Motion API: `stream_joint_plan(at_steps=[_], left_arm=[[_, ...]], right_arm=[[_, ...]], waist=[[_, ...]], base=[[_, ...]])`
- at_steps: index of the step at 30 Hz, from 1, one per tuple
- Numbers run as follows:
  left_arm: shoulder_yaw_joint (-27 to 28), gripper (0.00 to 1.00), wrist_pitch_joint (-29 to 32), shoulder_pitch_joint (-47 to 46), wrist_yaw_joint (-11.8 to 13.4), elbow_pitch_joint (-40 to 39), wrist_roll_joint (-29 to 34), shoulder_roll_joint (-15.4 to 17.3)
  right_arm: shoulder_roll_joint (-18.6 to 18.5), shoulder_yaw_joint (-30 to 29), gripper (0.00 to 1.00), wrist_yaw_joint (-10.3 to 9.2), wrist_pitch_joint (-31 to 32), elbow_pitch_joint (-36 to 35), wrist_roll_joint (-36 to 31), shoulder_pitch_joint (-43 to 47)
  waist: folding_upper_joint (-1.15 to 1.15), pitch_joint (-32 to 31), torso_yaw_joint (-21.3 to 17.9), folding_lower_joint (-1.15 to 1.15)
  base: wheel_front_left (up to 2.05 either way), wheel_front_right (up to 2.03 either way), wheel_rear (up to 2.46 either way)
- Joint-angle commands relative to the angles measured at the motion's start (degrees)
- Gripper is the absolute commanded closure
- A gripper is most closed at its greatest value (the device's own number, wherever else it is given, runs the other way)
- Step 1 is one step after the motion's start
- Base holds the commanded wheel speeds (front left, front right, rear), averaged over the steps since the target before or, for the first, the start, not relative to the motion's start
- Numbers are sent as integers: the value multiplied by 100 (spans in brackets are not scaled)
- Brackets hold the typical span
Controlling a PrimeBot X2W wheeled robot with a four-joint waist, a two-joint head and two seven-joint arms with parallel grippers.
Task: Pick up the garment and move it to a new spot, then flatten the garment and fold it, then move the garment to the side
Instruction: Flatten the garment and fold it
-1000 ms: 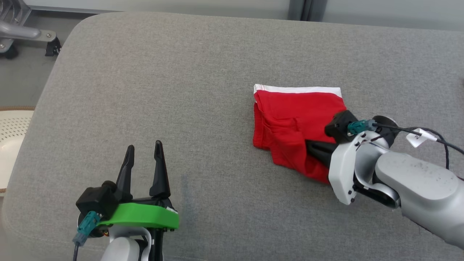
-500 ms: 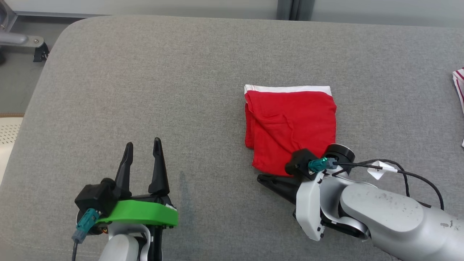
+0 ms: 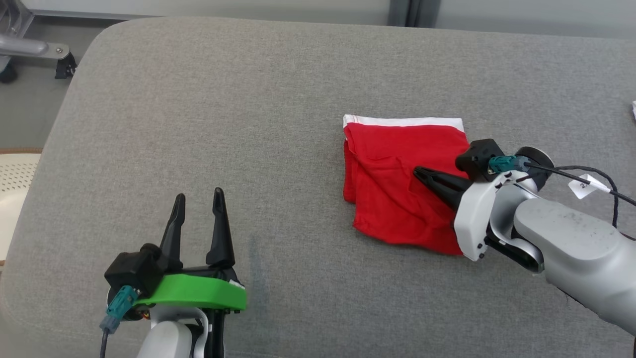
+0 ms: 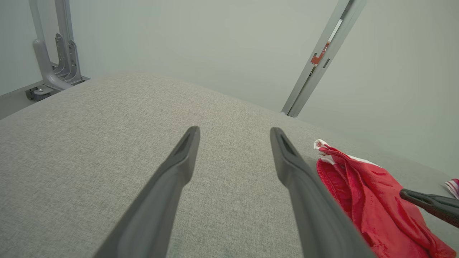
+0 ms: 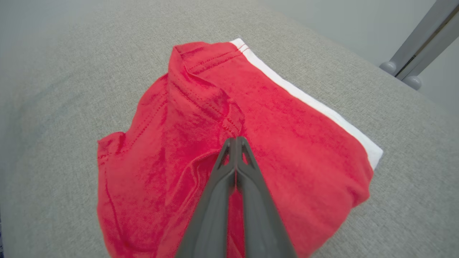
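Observation:
The garment [image 3: 392, 194] is a red pair of shorts with a white waistband, lying folded and slightly rumpled on the grey cushion [image 3: 248, 99]. My right gripper [image 3: 418, 173] is shut, with its tips resting over the middle of the red fabric. The right wrist view shows the two closed fingers [image 5: 236, 140] meeting at a seam of the garment [image 5: 294, 136], with no cloth seen pinched between them. My left gripper [image 3: 198, 196] stands open well to the left, above bare cushion. In the left wrist view the garment [image 4: 358, 193] lies right of the open left gripper [image 4: 235, 130].
A red-and-white striped cloth [image 4: 452, 186] lies at the cushion's far right. A metal frame on castors [image 3: 30, 47] stands on the floor beyond the left corner. A white perforated object [image 3: 15, 174] sits left of the cushion. A grey post [image 4: 322, 57] rises behind.
My right gripper, shut throughout, swept off the garment's near edge and has come back over its middle. The left gripper has stayed put. The head view shifted slightly.

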Motion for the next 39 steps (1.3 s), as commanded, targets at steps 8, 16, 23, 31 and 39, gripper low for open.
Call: stream_joint_plan(at_steps=[8, 16, 23, 31, 39], left_arm=[[-35, 0, -16, -131, 37, -3, -47, 12], [-50, 0, -16, -122, 39, 37, -32, 12], [-58, 0, -16, -83, 28, 70, 1, 12], [15, 0, -16, -14, -19, 104, 135, 12], [141, 0, -16, -40, -84, 146, 331, 17]], right_arm=[[-39, 0, 100, -10, 321, 251, 105, 94], [-61, -3, 100, -10, 322, -633, 66, 316], [-64, -2, 100, -10, 745, -1404, -175, 660], [107, 0, 100, -10, -325, -1065, -247, 406], [372, -1173, 0, -10, -625, -525, -91, 568]], waist=[[0, 223, 357, 0], [0, 161, 309, 0], [0, 90, 188, 0], [0, -131, -41, 0], [0, -453, -484, 0]], base=[[0, 0, 0], [0, 0, 0], [0, 0, 0], [0, 0, 0], [0, 0, 0]])
